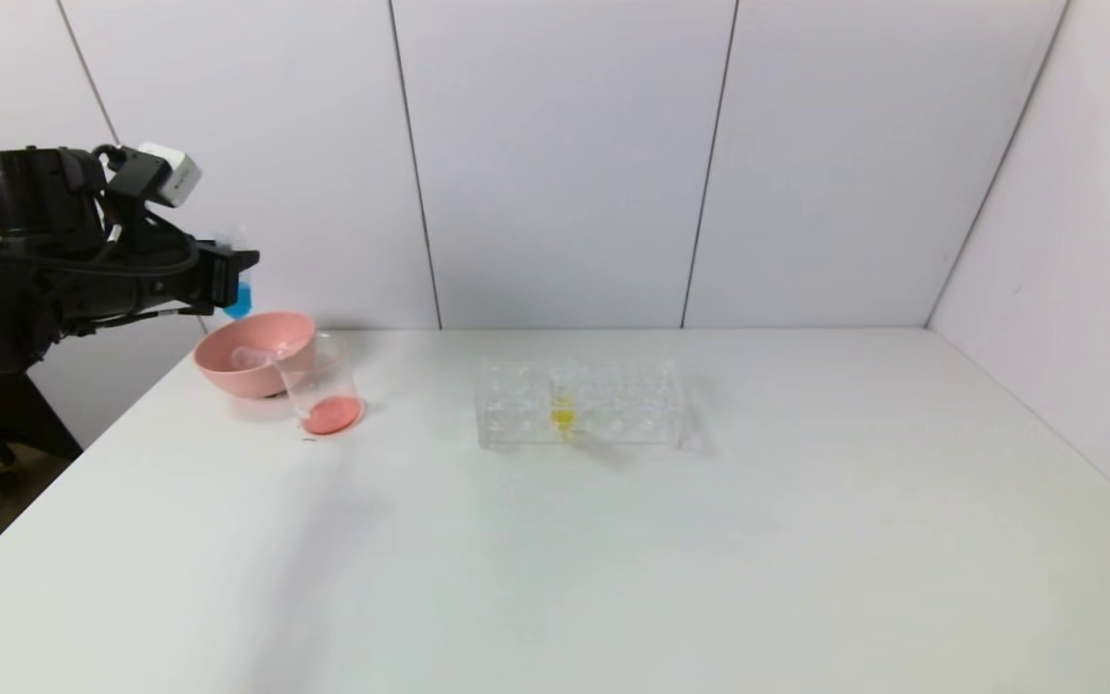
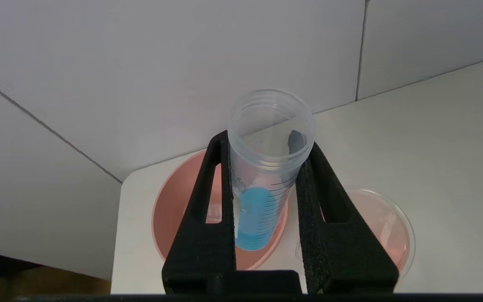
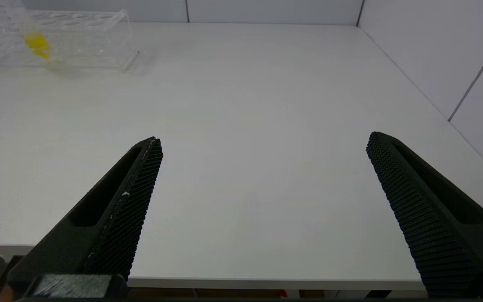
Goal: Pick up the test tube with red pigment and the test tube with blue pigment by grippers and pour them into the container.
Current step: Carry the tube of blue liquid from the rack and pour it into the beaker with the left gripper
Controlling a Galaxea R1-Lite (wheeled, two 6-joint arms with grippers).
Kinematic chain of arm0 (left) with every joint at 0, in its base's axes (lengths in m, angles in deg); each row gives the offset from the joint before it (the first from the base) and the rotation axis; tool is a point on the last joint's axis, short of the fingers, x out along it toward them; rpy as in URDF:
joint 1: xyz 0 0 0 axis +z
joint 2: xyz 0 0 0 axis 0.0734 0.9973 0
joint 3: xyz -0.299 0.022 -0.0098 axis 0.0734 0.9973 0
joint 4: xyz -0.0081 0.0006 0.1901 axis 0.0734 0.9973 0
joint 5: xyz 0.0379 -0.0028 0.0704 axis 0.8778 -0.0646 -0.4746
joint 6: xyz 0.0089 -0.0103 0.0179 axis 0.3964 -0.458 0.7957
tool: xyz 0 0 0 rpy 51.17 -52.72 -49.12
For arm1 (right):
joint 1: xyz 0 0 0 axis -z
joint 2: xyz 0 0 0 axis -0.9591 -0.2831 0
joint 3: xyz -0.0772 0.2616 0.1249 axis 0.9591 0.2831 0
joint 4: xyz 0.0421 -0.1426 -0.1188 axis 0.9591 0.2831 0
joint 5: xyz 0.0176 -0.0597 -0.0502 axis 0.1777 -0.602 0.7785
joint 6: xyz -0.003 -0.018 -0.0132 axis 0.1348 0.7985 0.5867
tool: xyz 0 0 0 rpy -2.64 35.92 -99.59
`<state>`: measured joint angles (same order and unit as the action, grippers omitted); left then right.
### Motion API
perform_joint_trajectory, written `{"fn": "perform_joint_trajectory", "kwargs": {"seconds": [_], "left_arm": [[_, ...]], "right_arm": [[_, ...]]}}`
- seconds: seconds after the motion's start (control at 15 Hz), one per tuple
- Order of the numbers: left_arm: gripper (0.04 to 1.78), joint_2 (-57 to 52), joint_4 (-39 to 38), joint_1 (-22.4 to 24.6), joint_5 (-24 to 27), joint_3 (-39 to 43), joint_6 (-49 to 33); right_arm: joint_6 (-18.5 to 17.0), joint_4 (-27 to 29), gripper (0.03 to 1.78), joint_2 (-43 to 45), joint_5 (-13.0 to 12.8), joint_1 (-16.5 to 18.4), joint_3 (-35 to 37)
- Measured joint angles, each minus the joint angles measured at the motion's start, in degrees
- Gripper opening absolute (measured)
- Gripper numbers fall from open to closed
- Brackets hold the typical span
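Note:
My left gripper (image 1: 237,270) is raised at the table's far left corner, shut on the test tube with blue pigment (image 2: 258,218). The tube hangs roughly upright, mouth up, its blue end (image 1: 240,299) just above the far rim of the pink bowl (image 1: 251,371). The container (image 1: 324,390), a clear beaker with red liquid at its bottom, stands touching the bowl's right side and shows beside the jaws (image 2: 386,226) in the left wrist view. No tube with red pigment shows; a clear tube (image 1: 251,355) lies in the bowl. My right gripper (image 3: 265,140) is open over the table's near edge, holding nothing.
A clear plastic rack (image 1: 613,405) stands mid-table with a yellow-liquid tube (image 1: 563,410) in it, also seen in the right wrist view (image 3: 36,42). White wall panels close the back and right. The table's left edge runs just beside the bowl.

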<state>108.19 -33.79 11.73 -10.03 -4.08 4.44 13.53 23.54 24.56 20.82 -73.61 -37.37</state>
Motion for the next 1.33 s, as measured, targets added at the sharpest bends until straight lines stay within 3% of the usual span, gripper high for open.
{"fn": "perform_joint_trajectory", "kwargs": {"seconds": [0.4,0.8,1.33], "left_arm": [[0.44,0.3,9.9,0.3,4.5,-5.8,6.2],[0.44,-0.1,25.3,0.6,5.0,-12.1,10.8],[0.44,1.4,36.7,1.9,10.8,-22.3,22.0]], "right_arm": [[0.0,0.0,1.77,0.0,0.0,0.0,0.0],[0.0,0.0,1.77,0.0,0.0,0.0,0.0],[0.0,0.0,1.78,0.0,0.0,0.0,0.0]]}}
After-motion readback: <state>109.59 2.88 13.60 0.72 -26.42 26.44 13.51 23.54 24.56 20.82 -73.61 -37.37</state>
